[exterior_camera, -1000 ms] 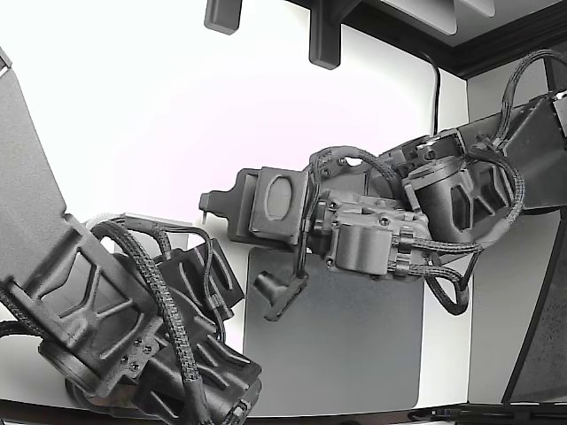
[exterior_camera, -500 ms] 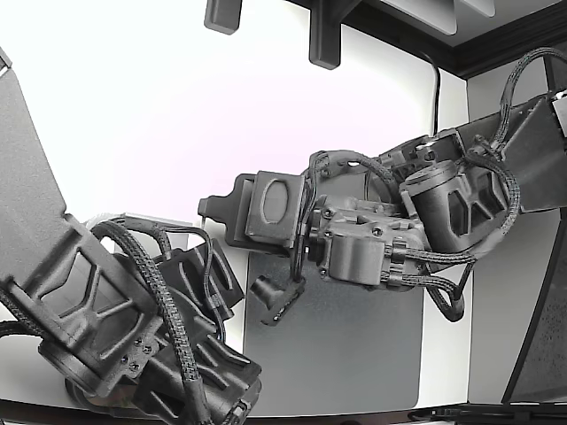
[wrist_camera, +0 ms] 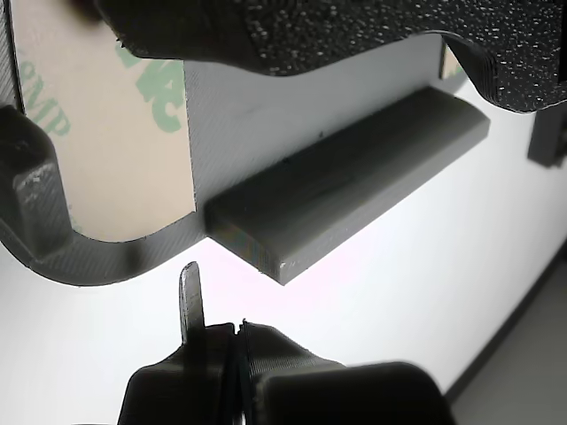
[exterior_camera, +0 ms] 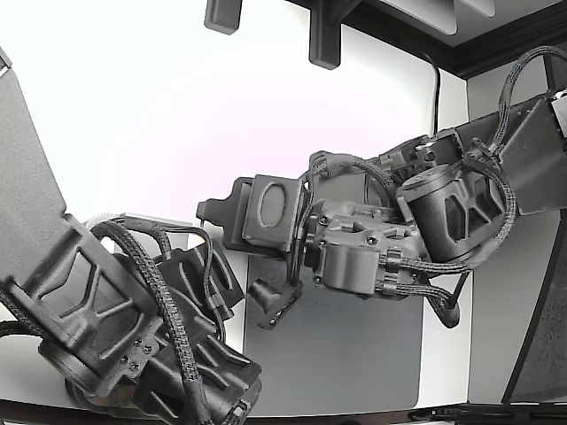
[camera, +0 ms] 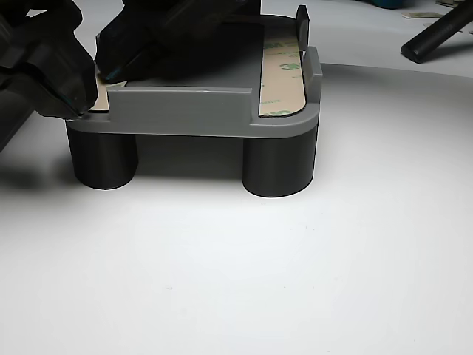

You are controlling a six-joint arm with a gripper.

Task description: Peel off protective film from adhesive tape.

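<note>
In the wrist view my gripper (wrist_camera: 235, 338) is shut, its dark fingers pressed together with a thin metal tip (wrist_camera: 190, 299) beside them and nothing visible between them. It hovers just off the edge of the grey holder (wrist_camera: 350, 190). The beige protective film with green lettering (wrist_camera: 102, 133) lies flat on the tape in the holder's recess, a short way from the fingertips. In the other view the same holder (camera: 185, 111) stands on two round legs, with one film-covered strip (camera: 284, 66) on its right side and another (camera: 103, 92) at its left corner.
A black textured body (wrist_camera: 354, 35) covers the top of the holder; black gripper parts (camera: 52, 63) sit over its left end in the other view. In the exterior view two dark arms (exterior_camera: 372, 248) (exterior_camera: 115, 319) crowd over a grey mat (exterior_camera: 354, 354) on a white table.
In the exterior view the arm reaching in from the right has shifted slightly to the left and a little lower. The foreground arm has stayed still.
</note>
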